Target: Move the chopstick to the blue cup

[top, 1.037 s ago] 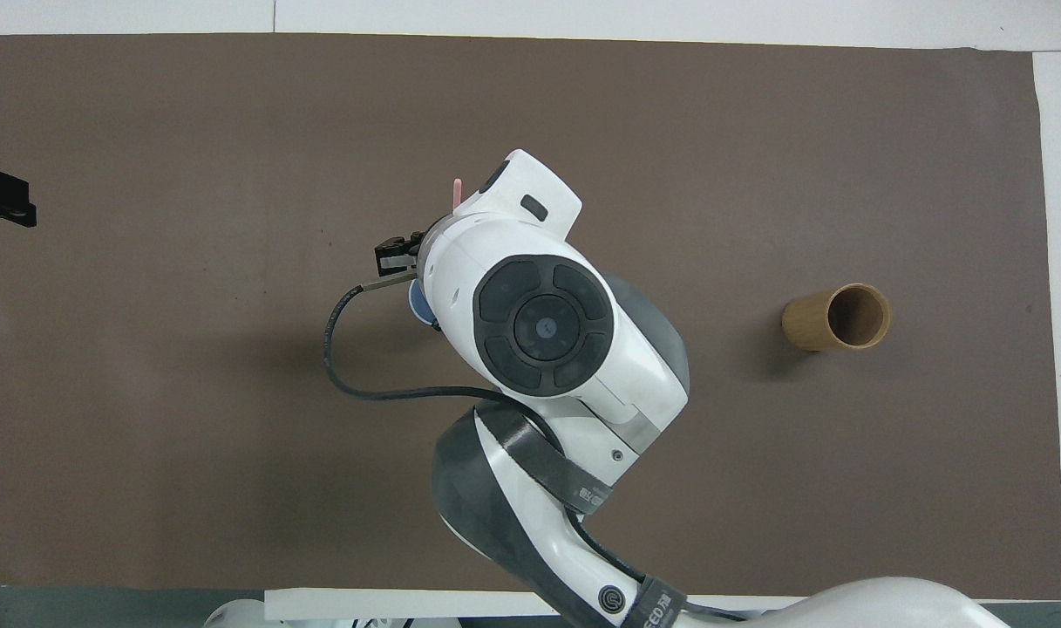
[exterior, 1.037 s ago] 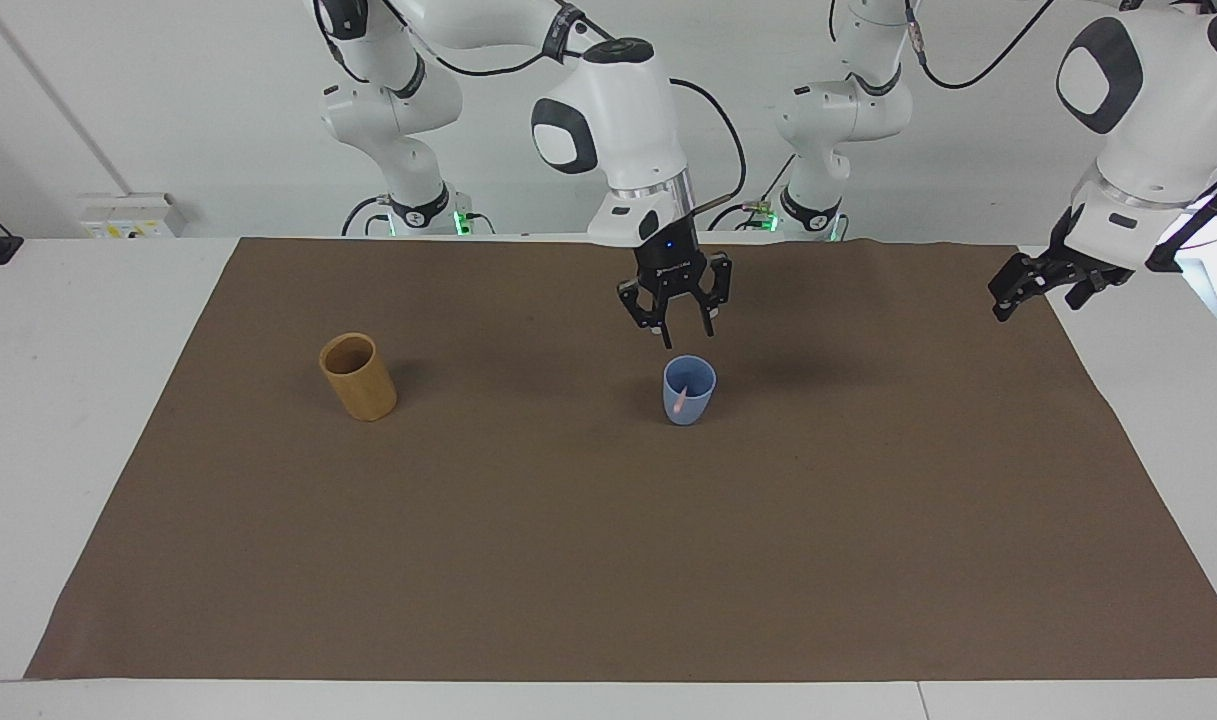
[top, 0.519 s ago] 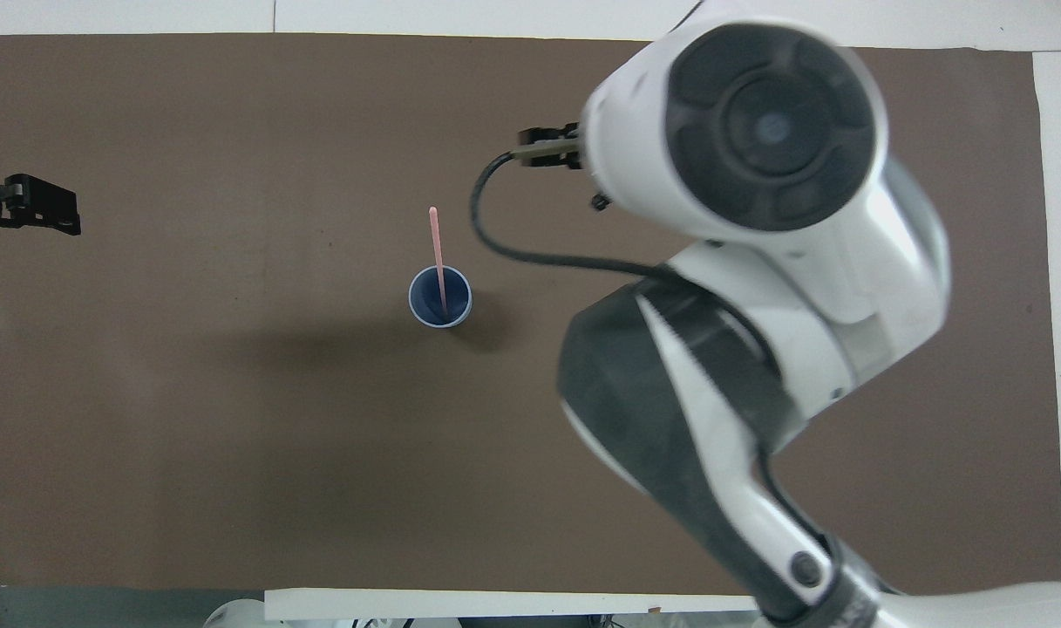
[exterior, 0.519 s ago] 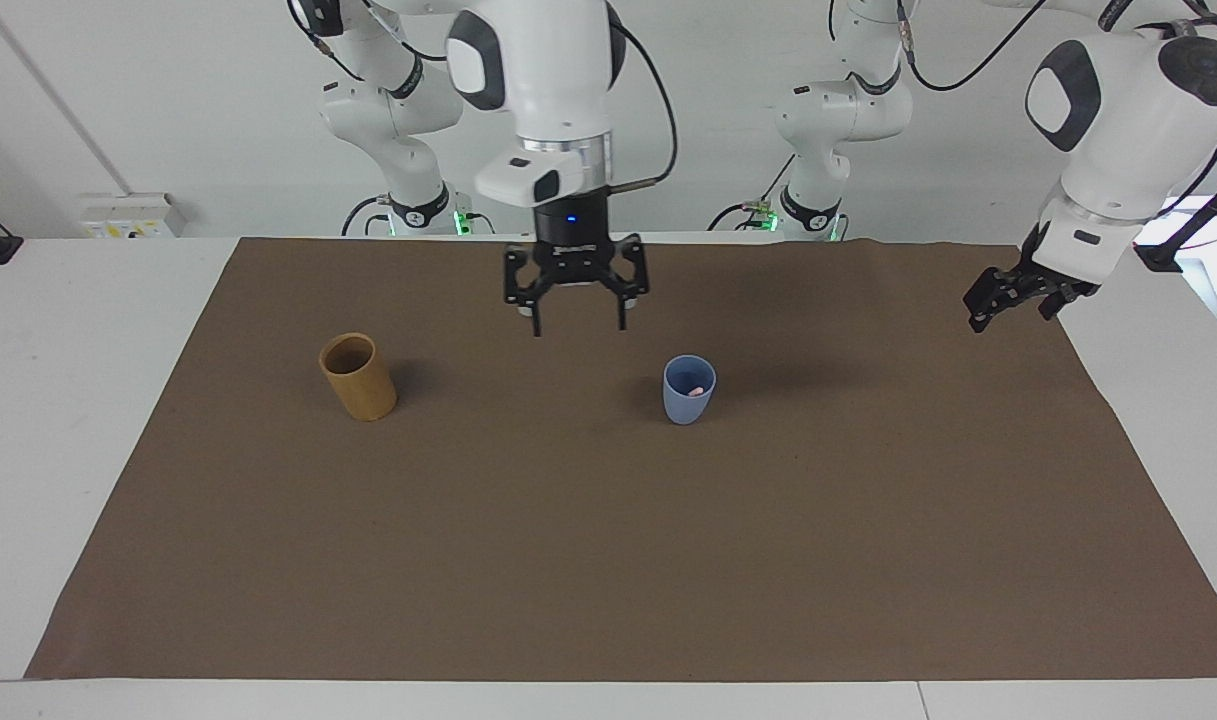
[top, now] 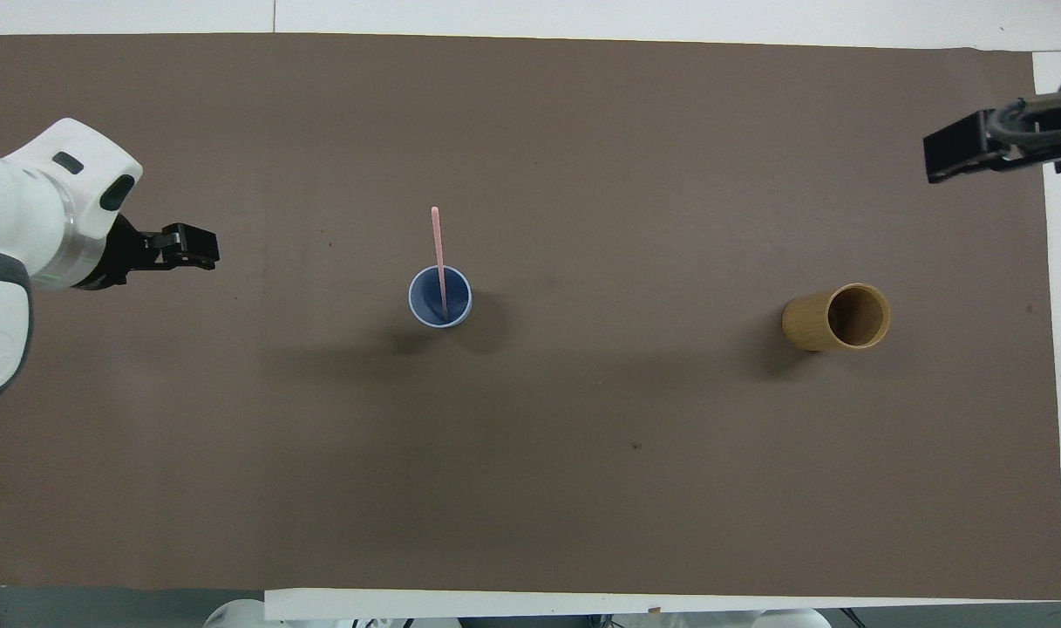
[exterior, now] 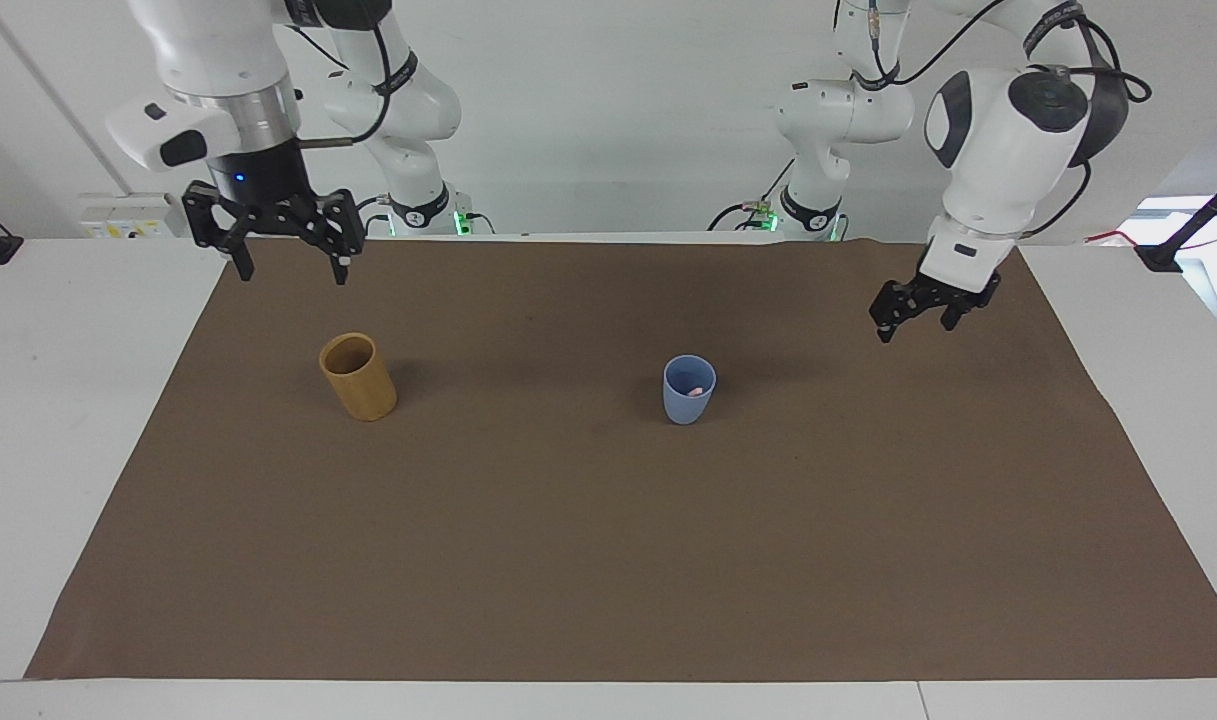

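The blue cup (exterior: 689, 392) stands upright near the middle of the brown cloth, and it also shows in the overhead view (top: 440, 299). One pale pink chopstick (top: 437, 249) stands in it, leaning on the rim that is farther from the robots; in the facing view only its tip (exterior: 700, 389) shows inside the cup. My right gripper (exterior: 290, 268) is open and empty, raised over the cloth's corner at the right arm's end (top: 941, 162). My left gripper (exterior: 910, 322) hangs over the cloth toward the left arm's end (top: 190, 255), apart from the cup.
A taller tan-brown cup (exterior: 358, 377) stands upright toward the right arm's end of the cloth, level with the blue cup (top: 835, 318). The brown cloth (exterior: 608, 560) covers most of the white table.
My right gripper has left the chopstick in the blue cup and swung up and away to the right arm's end. My left gripper has moved in over the cloth.
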Tool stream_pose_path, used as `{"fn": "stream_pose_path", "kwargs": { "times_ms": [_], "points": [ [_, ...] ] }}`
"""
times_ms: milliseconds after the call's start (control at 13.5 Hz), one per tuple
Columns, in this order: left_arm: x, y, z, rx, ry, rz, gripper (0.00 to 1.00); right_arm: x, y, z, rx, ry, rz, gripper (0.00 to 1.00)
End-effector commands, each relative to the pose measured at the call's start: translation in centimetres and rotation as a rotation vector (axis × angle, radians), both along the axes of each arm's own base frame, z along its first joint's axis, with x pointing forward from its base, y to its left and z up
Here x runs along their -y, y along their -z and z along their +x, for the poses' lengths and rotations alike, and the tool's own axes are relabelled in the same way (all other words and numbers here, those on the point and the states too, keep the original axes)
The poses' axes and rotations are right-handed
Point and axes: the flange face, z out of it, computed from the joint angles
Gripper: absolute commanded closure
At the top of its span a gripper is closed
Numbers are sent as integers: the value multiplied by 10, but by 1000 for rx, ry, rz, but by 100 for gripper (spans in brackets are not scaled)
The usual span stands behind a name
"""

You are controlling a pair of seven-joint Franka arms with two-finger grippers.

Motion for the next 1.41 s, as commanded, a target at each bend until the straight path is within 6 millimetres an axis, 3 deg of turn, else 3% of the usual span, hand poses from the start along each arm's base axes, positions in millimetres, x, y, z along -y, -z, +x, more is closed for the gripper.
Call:
{"fn": "stream_pose_path", "kwargs": {
  "times_ms": [0, 222, 370, 593, 741, 1333],
  "points": [
    [-8, -5, -4, 23, -21, -17, 0, 33, 9, -12, -75, -73, 26, 0],
    [-20, -33, 18, -24, 46, -5, 0, 34, 1, -23, -64, -58, 23, 0],
    [-38, -55, 31, -44, 62, -3, 0, 54, 11, -33, -84, -19, 56, 0],
    [-71, -94, 34, -53, 83, -22, 0, 72, 23, -57, -141, 13, 100, 0],
    [-85, -108, 29, -76, 107, -20, 0, 77, 21, -52, -134, 28, 84, 0],
    [-87, -113, 29, -76, 114, -11, 0, 83, 30, -57, -135, 95, 100, 0]
  ]
}}
